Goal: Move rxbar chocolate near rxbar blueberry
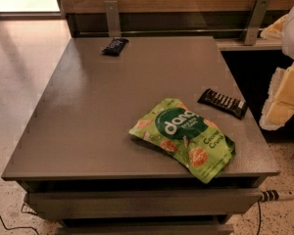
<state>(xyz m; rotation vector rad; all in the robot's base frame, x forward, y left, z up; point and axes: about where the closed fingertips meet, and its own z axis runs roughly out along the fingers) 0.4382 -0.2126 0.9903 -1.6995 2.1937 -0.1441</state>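
Gripper [283, 99] hangs past table [112, 111] edge, near rxbar chocolate [223, 103].

Grey table [103, 116], bag [183, 137], rxbar chocolate [223, 103], rxbar blueberry [114, 46]

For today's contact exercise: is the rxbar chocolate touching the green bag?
Apart. The camera view shows bare table between the rxbar chocolate and the green bag. The gripper sits at the right edge, off the table.
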